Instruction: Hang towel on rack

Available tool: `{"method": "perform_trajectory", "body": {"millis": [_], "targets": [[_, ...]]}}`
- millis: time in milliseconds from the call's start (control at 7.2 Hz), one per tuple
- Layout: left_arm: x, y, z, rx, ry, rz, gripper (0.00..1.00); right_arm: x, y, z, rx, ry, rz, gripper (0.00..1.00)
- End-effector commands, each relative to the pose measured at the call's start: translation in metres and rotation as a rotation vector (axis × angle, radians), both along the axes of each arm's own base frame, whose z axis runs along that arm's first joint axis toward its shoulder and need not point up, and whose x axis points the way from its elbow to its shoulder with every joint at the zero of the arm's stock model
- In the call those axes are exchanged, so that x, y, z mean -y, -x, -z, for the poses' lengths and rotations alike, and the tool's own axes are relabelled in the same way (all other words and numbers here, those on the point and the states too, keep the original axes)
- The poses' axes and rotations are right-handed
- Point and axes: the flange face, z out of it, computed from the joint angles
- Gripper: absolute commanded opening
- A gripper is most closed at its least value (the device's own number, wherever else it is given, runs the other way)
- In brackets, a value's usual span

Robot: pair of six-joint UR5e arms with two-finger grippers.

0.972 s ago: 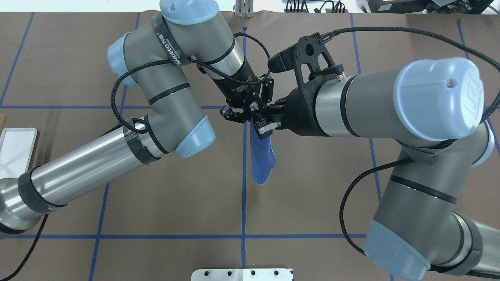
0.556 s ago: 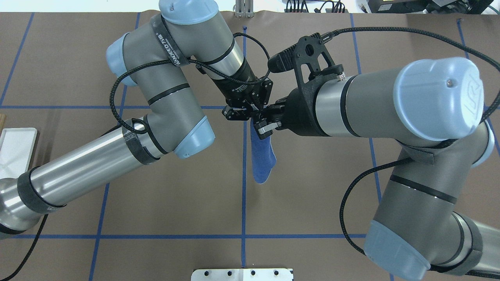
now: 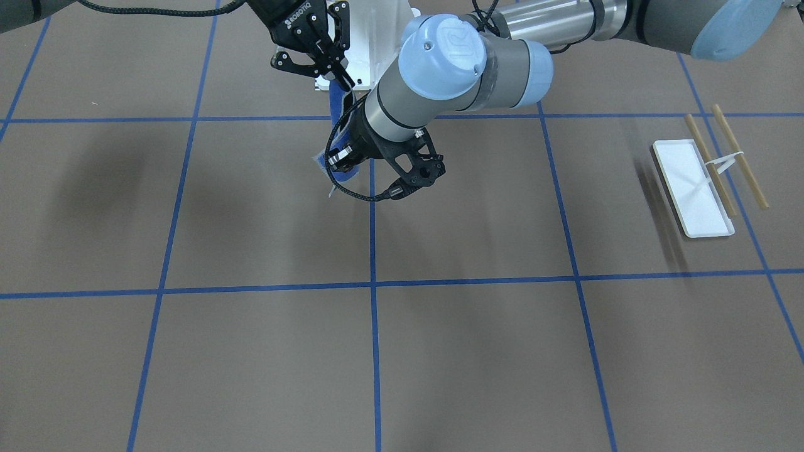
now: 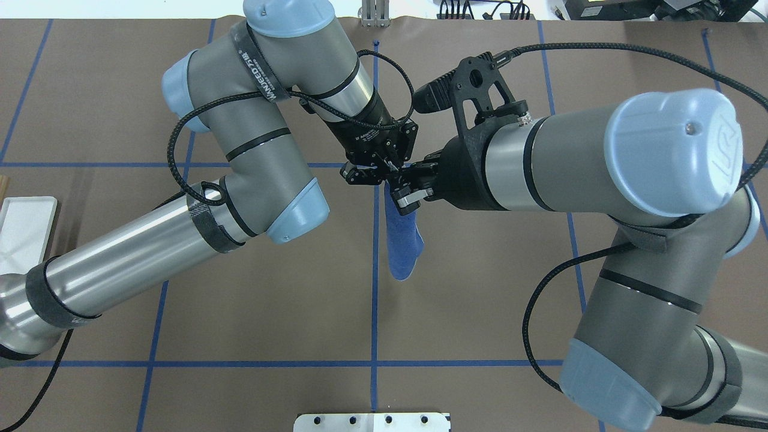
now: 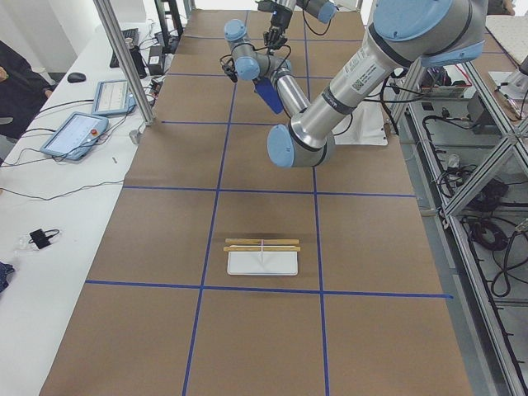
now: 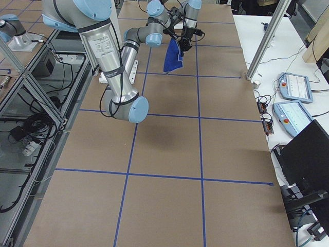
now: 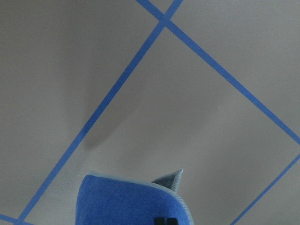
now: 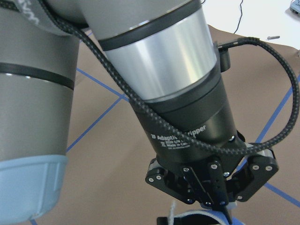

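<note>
Above table centre, mid-air: small square bright-blue cloth towel (image 4: 402, 246) hangs limp, folded lengthwise, clear of the brown paper-covered table (image 4: 240, 300). Slanting steeply down, the right gripper (image 4: 401, 193) has its fingers pinched narrow on the upper edge. From above, the left gripper (image 4: 379, 175) has fingers closed narrow on the same grey-stitched edge, lower down. Judged a handover: the small rack (image 3: 691, 194), white tray base with two light-wood dowel rods, stands well apart at the robot's left end, on the left arm's side. Rods bare; hanging not yet done.
</note>
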Motion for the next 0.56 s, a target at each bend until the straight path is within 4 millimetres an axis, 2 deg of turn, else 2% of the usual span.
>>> {"method": "perform_trajectory", "body": {"millis": [0, 278, 417], "targets": [[0.006, 0.016, -0.006, 0.006, 0.007, 0.021, 0.00, 0.000, 0.000, -0.001, -0.001, 0.000, 0.001, 0.00], [0.010, 0.052, -0.025, 0.000, 0.001, 0.057, 0.00, 0.000, 0.000, -0.004, -0.006, 0.004, 0.001, 0.00], [0.009, 0.060, -0.029, -0.003, -0.002, 0.063, 0.00, 0.001, 0.001, -0.005, -0.008, 0.007, -0.001, 0.00]]}}
